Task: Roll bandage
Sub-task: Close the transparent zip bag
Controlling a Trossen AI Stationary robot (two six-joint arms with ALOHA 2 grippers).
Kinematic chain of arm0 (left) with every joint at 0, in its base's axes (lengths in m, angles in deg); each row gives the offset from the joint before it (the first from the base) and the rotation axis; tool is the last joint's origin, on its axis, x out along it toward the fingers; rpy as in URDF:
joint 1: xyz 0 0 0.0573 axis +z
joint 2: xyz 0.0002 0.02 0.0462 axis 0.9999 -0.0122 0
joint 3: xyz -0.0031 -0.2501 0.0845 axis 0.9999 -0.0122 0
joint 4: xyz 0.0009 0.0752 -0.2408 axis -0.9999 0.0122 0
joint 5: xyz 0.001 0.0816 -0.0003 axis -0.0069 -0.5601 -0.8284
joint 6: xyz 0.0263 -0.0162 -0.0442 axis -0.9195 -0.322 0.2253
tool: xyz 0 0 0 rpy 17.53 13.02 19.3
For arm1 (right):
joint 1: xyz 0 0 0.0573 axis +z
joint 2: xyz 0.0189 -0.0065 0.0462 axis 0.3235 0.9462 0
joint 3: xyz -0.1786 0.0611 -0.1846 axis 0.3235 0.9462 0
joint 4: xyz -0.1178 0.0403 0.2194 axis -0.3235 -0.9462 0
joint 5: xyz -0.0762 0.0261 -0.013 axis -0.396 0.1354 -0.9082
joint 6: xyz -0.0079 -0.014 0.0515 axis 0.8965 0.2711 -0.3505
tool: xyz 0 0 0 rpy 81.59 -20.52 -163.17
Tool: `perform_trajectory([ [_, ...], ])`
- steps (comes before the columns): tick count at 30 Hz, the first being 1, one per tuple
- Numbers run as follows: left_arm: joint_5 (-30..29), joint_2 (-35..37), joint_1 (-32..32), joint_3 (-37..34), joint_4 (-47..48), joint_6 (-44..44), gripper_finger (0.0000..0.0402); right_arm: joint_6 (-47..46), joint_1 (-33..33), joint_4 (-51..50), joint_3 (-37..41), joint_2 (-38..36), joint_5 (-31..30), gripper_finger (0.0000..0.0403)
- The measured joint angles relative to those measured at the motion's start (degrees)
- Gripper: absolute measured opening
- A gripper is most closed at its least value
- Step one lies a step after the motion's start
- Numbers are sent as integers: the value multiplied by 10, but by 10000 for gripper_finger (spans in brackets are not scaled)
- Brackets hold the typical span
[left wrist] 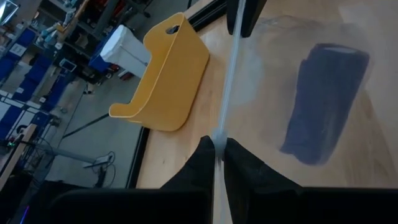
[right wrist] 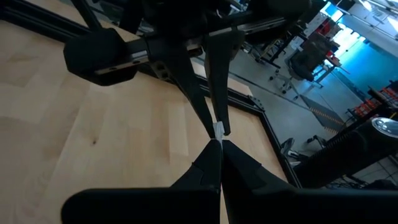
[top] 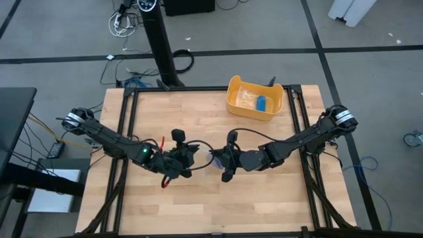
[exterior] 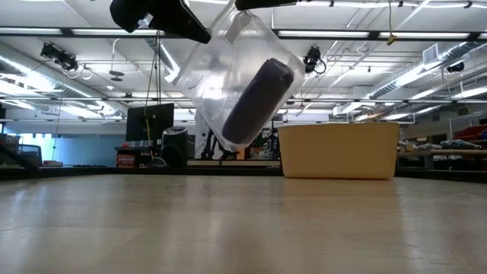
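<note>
Both grippers are closed on the same thing, a clear plastic wrapper [exterior: 228, 76], and they hold it up in the air above the middle of the table [top: 198, 205]. The left gripper [left wrist: 219, 146] has its fingers pressed together on a thin edge of the wrapper. The right gripper [right wrist: 219, 144] pinches the film in the same way, and its tips nearly meet those of the other arm.

The bandage [exterior: 257, 101] is inside the wrapper, a dark-blue roll that is tilted, with its upper end toward the yellow tub [exterior: 338, 151]. It does not touch the table.

In the high view the two arms reach in from the left and right edges of the table, stretched low, and meet near its centre. The tub stands well apart, at the far edge.
</note>
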Motion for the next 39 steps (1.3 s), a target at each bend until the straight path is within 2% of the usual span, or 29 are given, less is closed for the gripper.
perform_trajectory([
  [7, 0, 0, -7, 1, 11, 1, 23, -1, 2, -3, 0, 0, 3, 0],
  [28, -15, -1, -19, -1, 155, 111, 23, -1, 16, -5, 0, 0, 2, 0],
  [39, -10, -1, -23, -1, 173, 131, 23, -1, 17, -6, 0, 0, 2, 0],
])
